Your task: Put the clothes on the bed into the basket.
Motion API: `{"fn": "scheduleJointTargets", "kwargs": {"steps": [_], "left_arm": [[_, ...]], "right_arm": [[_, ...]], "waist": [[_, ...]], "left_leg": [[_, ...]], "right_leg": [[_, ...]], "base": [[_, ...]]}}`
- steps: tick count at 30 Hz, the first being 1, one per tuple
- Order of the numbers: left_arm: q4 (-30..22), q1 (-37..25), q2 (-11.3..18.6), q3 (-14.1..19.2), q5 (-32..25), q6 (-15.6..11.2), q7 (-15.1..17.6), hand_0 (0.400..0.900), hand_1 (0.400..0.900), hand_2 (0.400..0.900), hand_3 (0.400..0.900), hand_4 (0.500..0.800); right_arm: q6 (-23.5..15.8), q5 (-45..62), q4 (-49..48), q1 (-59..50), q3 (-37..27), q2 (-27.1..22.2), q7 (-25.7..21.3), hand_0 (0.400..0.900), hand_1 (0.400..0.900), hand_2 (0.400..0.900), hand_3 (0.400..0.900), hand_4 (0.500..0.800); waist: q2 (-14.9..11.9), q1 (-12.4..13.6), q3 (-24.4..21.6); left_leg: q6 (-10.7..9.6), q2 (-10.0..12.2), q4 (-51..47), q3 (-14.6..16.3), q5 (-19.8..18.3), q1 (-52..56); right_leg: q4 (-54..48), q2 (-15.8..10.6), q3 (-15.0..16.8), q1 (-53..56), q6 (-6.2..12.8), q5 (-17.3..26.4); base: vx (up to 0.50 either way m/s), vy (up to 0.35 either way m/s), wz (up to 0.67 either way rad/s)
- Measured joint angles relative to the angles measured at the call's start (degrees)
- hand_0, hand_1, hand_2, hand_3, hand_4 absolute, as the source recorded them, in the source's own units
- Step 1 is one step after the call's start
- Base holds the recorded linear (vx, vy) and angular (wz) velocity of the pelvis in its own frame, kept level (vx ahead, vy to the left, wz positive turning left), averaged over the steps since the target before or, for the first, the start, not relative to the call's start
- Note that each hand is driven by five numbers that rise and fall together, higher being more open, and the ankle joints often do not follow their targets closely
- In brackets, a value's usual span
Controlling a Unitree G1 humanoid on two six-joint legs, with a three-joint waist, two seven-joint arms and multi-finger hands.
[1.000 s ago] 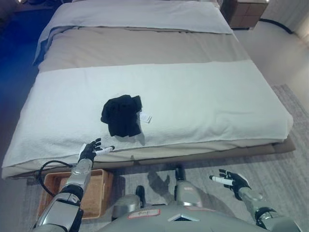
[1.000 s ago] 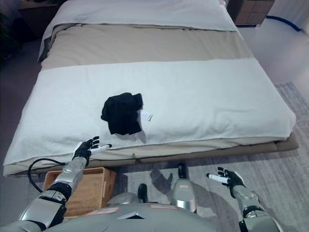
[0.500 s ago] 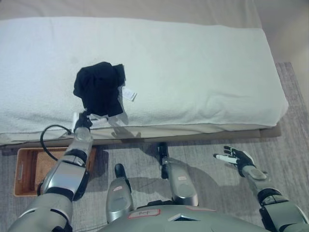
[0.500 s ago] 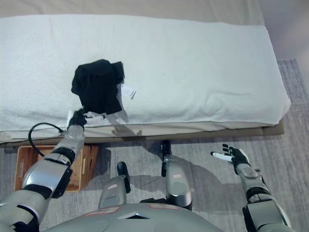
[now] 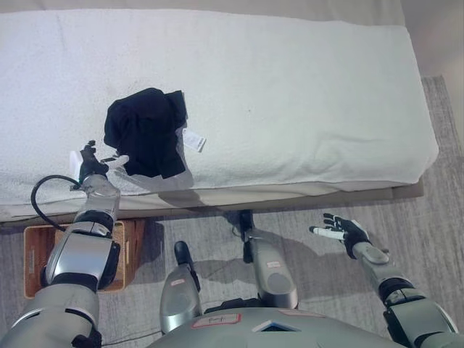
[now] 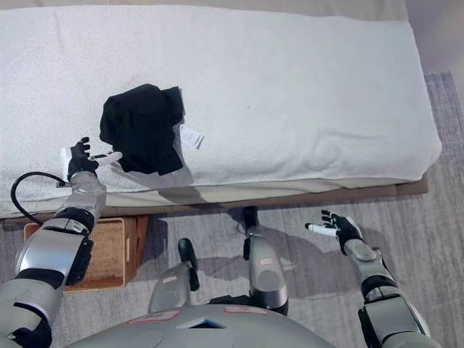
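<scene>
Left hand [image 5: 93, 164] has shifted left beside black garment [image 5: 143, 132] away from tag [image 5: 193, 141].

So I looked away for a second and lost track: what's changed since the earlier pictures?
The camera has tipped down nearer the bed's edge. The left hand has moved from the edge onto the white cover, fingers open beside the black garment, not gripping it. The garment and the basket stay as they were; the right hand has moved but is still open.

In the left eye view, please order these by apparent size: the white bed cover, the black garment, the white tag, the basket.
1. white bed cover
2. black garment
3. basket, partly hidden, so its rank is unsure
4. white tag
</scene>
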Motion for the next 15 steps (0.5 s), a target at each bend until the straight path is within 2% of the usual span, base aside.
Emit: {"fn": "scheduleJointTargets", "kwargs": {"steps": [6, 10, 12, 15], "left_arm": [[0.0, -3.1, 2.8, 0.0, -0.1, 0.1, 2.0, 0.9, 0.9, 0.9, 0.9, 0.8], [0.6, -8.5, 3.8, -0.2, -0.8, 0.2, 2.1, 0.9, 0.9, 0.9, 0.9, 0.8], [1.4, -12.3, 4.1, -0.8, -1.5, 0.1, 1.9, 0.9, 0.9, 0.9, 0.9, 0.8], [3.9, -16.6, 6.5, -1.0, -3.6, 0.5, 1.2, 0.9, 0.9, 0.9, 0.9, 0.8]], "right_arm": [[-0.3, 0.0, -0.6, -0.4, 0.5, -0.1, 0.0, 0.9, 0.9, 0.9, 0.9, 0.8], [-0.3, 0.1, -3.0, -1.4, 1.5, -0.4, 0.1, 0.9, 0.9, 0.9, 0.9, 0.8], [-0.2, 0.3, -5.7, -2.1, 2.8, -1.3, 0.2, 0.9, 0.9, 0.9, 0.9, 0.8], [-0.4, 1.4, -11.5, -3.6, 3.5, -2.5, 0.5, 0.9, 0.9, 0.9, 0.9, 0.8]], "waist": [[-0.2, 0.0, 0.6], [-1.1, -0.2, 2.1], [-1.9, -1.1, 3.5], [-3.4, -3.2, 4.7]], "left_leg": [[0.3, -0.7, -0.3, 0.1, 0.2, -0.8], [0.5, -0.8, 1.7, -0.4, 0.4, -5.2], [0.5, -0.9, 3.3, -0.6, 0.4, -7.8], [0.5, -0.6, 5.2, -0.7, 0.4, -11.5]], "right_leg": [[-0.1, -0.5, 0.4, -0.9, 0.28, -0.2], [0.5, -0.7, 0.4, -4.4, 0.28, -0.2], [1.4, -0.7, 0.3, -6.5, 0.25, -0.2], [2.1, -0.5, 0.4, -9.6, -0.07, 0.1]], "base": [[-0.05, -0.015, -0.04], [-0.11, -0.044, 0.03], [-0.13, -0.044, -0.02], [-0.07, -0.038, -0.11]]}}
